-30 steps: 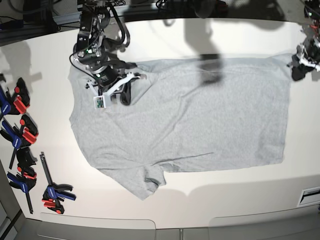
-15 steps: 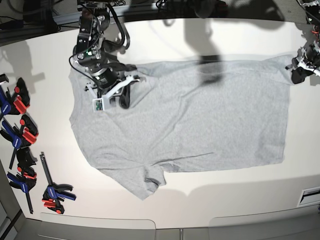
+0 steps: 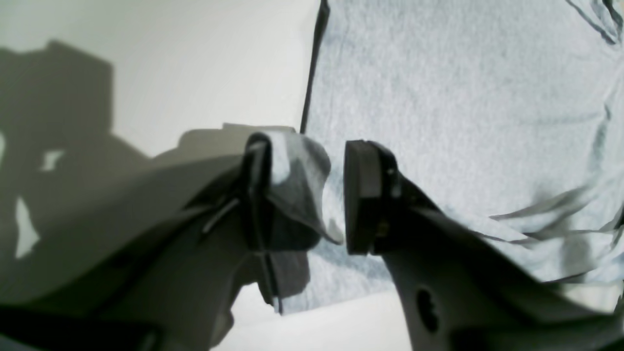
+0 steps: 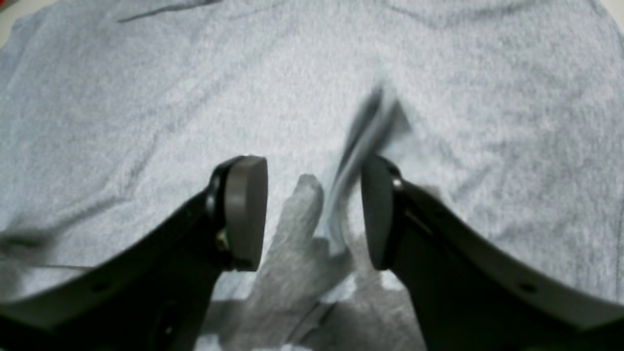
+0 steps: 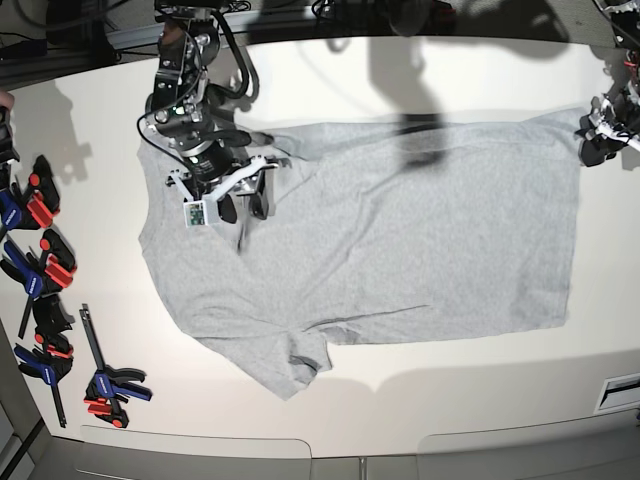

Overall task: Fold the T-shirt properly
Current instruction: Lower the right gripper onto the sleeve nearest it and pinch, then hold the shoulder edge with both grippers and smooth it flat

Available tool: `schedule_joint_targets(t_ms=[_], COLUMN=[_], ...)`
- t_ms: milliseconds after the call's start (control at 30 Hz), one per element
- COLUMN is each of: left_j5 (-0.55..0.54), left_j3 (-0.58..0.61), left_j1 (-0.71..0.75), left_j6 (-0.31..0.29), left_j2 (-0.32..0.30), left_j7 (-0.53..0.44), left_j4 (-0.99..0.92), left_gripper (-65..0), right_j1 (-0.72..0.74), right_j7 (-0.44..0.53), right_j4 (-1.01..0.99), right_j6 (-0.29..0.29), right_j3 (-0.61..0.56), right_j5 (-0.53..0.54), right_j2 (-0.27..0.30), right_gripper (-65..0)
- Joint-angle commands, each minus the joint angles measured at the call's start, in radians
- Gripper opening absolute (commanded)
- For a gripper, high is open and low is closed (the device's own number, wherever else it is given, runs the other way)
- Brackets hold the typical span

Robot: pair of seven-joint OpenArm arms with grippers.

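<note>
The T-shirt (image 5: 380,230) lies part-folded on the table (image 5: 400,400), plain side up, one sleeve pointing toward the near edge, clamps (image 5: 45,300) well apart at the side. The step looks like letting go after the first fold. The left gripper (image 3: 304,195) sits at a hem corner, jaws parted, cloth draped over one finger (image 3: 258,190) (not pinched). The right gripper (image 4: 314,214) hovers open over a raised wrinkle near the collar. Next, I judge, both must let go of the cloth.
</note>
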Motion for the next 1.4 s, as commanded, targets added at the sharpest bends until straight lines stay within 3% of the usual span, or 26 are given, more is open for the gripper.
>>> schedule_joint_targets(t_ms=[0,133,233,367,433,600,733,900,967,1067,1100,1367], left_j5=[-0.017,-0.021,-0.021,-0.049,-0.089,-0.117,-0.119,-0.115,-0.099,-0.037,-0.028,-0.015], left_j3=[-0.006,-0.006,-0.007,-0.007,-0.006,-0.007,-0.007,-0.010,-0.010,-0.009,-0.009,0.007], left_j1=[-0.005,-0.005,-0.005,-0.003,0.002,0.042,0.118,0.196,0.207,0.206,0.206,0.206], left_j6=[-0.003,-0.003,-0.014,-0.096,-0.129,-0.129,-0.129,-0.129,-0.129,-0.129,-0.129,-0.129], left_j2=[-0.025,-0.025,-0.025,-0.025,-0.024,-0.025,-0.025,-0.024,-0.024,-0.019,-0.019,0.007], left_j7=[-0.032,-0.055,-0.076,-0.038,0.002,0.032,0.024,0.004,0.000,0.000,0.000,-0.007], left_j4=[0.014,0.014,0.014,0.014,0.014,0.016,0.063,0.154,0.193,0.236,0.240,0.240], left_gripper=[-43.9,-43.9,-44.0,-50.7,-55.9,-61.5,-61.6,-61.4,-57.1,-43.1,-41.7,-45.1], right_j1=[0.021,0.056,0.076,0.053,0.021,-0.105,-0.205,-0.280,-0.282,-0.276,-0.274,-0.273], right_j7=[0.036,0.031,-0.033,-0.132,-0.160,-0.179,-0.187,-0.175,-0.171,-0.154,-0.150,-0.113], right_j4=[0.016,0.016,0.017,0.063,0.107,0.227,0.246,0.246,0.245,0.245,0.245,0.240], right_j6=[-0.001,-0.002,-0.003,0.005,0.023,0.033,0.034,0.034,0.034,0.034,0.034,0.034], right_j3=[0.004,0.017,0.047,0.111,0.159,0.294,0.365,0.370,0.370,0.369,0.367,0.360], right_j5=[-0.007,-0.064,-0.049,0.080,0.143,0.264,0.335,0.338,0.338,0.338,0.337,0.273], right_j2=[0.001,0.001,0.001,0.003,0.003,0.003,0.002,-0.014,-0.026,-0.039,-0.039,-0.038], right_gripper=[-35.7,-35.8,-39.3,-65.0,-65.0,-65.0,-65.0,-65.0,-65.0,-65.0,-65.0,-65.0])
